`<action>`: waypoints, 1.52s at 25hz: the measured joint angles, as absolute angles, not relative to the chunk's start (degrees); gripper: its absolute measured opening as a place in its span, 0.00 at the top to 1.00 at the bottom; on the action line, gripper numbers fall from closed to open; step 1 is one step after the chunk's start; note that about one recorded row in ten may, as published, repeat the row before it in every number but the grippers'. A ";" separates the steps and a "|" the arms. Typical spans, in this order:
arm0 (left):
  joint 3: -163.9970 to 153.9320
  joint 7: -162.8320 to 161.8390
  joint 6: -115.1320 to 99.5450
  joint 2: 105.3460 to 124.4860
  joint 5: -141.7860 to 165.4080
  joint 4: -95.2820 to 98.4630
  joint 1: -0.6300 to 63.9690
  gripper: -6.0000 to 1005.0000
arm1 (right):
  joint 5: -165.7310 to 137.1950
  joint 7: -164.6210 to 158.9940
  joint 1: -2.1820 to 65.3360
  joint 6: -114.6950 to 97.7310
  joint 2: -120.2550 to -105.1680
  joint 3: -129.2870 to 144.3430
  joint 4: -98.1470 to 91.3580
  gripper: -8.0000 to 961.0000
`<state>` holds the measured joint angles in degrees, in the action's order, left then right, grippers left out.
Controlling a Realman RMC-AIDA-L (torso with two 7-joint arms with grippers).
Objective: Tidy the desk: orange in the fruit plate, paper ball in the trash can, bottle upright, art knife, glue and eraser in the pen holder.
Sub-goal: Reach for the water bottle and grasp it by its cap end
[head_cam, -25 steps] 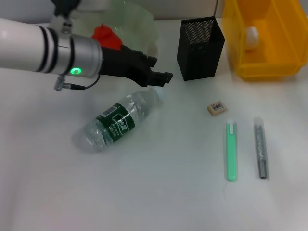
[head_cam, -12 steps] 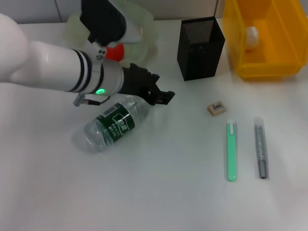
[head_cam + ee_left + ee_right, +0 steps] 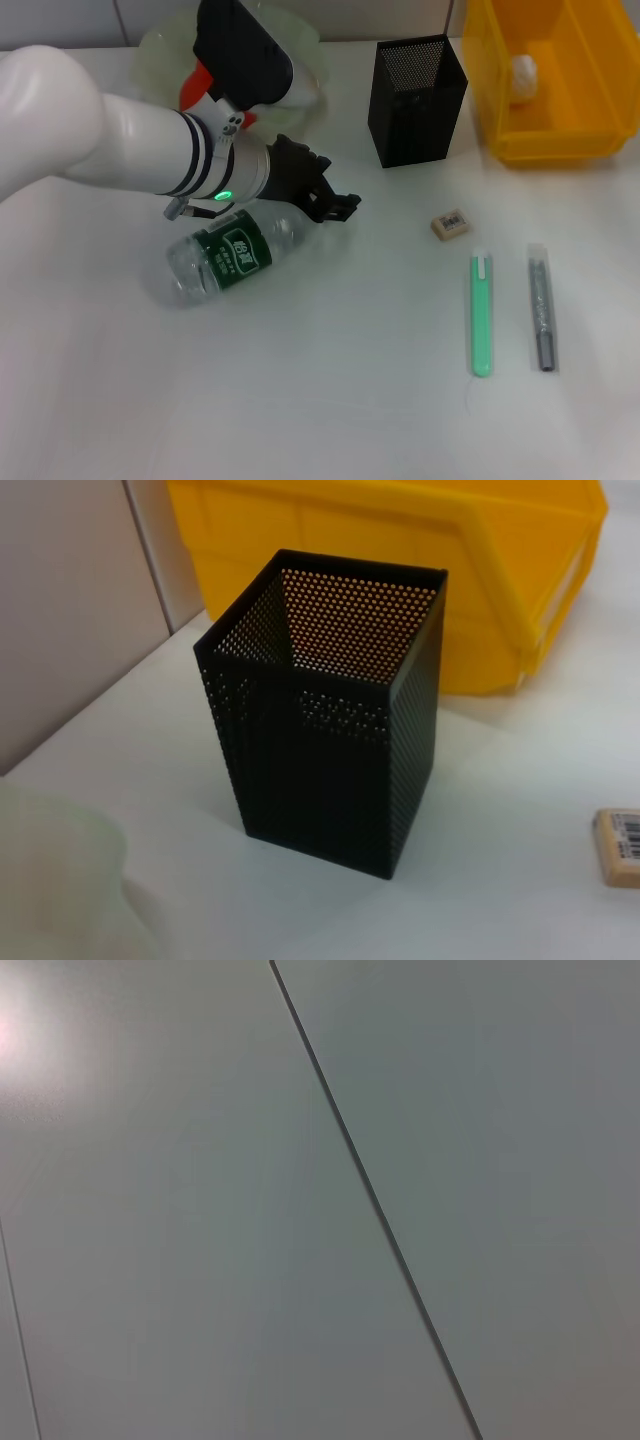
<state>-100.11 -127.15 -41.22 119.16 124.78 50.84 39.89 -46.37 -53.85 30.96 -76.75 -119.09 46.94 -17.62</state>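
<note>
Two jobs look finished from here: the orange (image 3: 205, 78) sits in the fruit plate (image 3: 310, 62) and the paper ball (image 3: 523, 72) lies in the trash can (image 3: 560, 140), so I judge the bottle (image 3: 232, 250), on its side near the desk's middle, is next. I have the left gripper (image 3: 328, 205) low at the bottle's cap end, presumably to take the neck, with its jaws part open. The eraser (image 3: 451, 224) lies apart from the pen holder (image 3: 417, 100); my right arm is out of sight.
</note>
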 joint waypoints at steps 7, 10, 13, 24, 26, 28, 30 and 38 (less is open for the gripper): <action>-101.11 -128.95 -41.41 119.18 130.08 50.81 40.40 0.38 | -46.50 -53.89 30.88 -77.07 -119.17 46.94 -16.84 0.24; -101.75 -130.45 -42.08 119.19 132.81 51.16 40.57 0.38 | -46.50 -53.91 30.63 -77.22 -119.18 46.93 -16.78 0.24; -102.04 -131.17 -42.29 119.18 133.59 51.22 40.87 0.38 | -46.50 -53.92 30.62 -77.27 -119.18 46.93 -16.78 0.24; -102.96 -132.34 -42.27 119.18 135.98 51.26 41.56 0.38 | -46.29 -54.27 30.35 -77.36 -119.25 46.75 -16.79 0.24; -102.99 -132.56 -42.29 119.18 136.52 51.23 41.75 0.42 | -46.20 -54.27 30.31 -77.42 -119.26 46.65 -16.63 0.24; -103.01 -132.93 -42.26 119.18 136.76 51.31 41.74 0.46 | -46.10 -54.17 30.31 -77.43 -119.27 46.59 -16.53 0.24; -102.97 -133.24 -42.11 119.18 136.83 51.56 41.52 0.49 | -46.07 -54.13 30.33 -77.43 -119.27 46.52 -16.52 0.24; -102.99 -132.68 -42.24 119.12 136.86 52.32 40.62 0.53 | -46.05 -54.09 30.65 -77.44 -119.27 46.37 -16.52 0.24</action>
